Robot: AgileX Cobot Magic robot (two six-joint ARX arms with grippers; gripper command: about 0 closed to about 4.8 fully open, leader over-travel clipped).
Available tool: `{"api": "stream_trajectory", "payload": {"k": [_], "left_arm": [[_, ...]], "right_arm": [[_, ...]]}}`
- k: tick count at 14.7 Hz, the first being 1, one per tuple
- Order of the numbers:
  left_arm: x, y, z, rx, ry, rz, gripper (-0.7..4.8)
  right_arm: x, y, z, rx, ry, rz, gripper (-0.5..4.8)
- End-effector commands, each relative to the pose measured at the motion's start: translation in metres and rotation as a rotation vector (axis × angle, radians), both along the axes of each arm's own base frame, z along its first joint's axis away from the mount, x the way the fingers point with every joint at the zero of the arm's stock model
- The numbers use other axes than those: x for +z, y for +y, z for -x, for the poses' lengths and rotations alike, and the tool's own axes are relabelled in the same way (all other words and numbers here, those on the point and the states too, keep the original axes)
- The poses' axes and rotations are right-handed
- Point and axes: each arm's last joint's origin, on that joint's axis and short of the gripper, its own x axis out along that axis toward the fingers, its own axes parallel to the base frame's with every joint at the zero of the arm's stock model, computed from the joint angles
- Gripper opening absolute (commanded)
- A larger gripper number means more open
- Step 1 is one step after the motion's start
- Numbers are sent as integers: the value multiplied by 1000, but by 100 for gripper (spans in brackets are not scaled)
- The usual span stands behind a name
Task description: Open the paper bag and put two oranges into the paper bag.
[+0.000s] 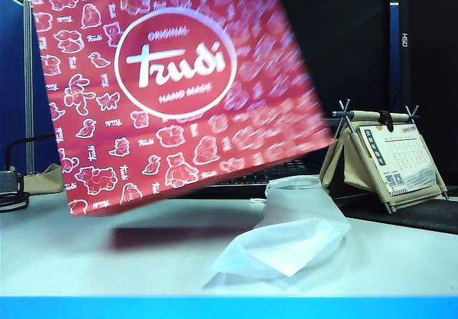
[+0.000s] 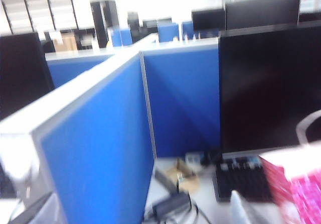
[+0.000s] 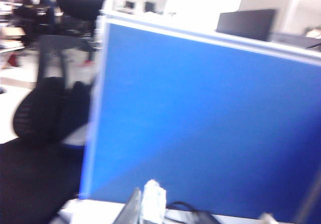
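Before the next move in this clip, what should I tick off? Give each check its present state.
1. Red paper gift bag off the table: ok, tilted in the air, shadow beneath.
2. Bag mouth open: cannot tell, top out of frame.
3. Oranges located: not ok, none visible in any view.
4. Right gripper grip: fingers shut; whether they hold the bag cannot tell, out of clear view.
5. Left gripper ready: fingers open; not in clear view.
6. White translucent plastic bag lies on the white table beneath the red bag: not ok, may snag.
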Motion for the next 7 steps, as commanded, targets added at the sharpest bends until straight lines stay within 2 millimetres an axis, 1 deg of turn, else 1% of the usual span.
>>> {"api": "stream_trajectory", "payload": {"k": [1,3,4,5,6,7], "left_arm": [[-5,0,0,-2,50,-1,450],[-5,0,0,-2,50,1,451],[-5,0,0,-4,51,1,451],[-5,0,0,-6,51,1,451],[-5,0,0,-6,51,1,451],[-5,0,0,-6,50,1,451]], "right_arm": [[-5,-6,-14,-41,-9,-1,-6],[-16,-5,-20,-51,17,23,-6],[-34,-5,-24,-59,45,59,-6],[-43,-5,-23,-59,62,75,-6],[-48,-6,-23,-59,76,85,-6],[-49,-6,-23,-61,83,89,14]]}}
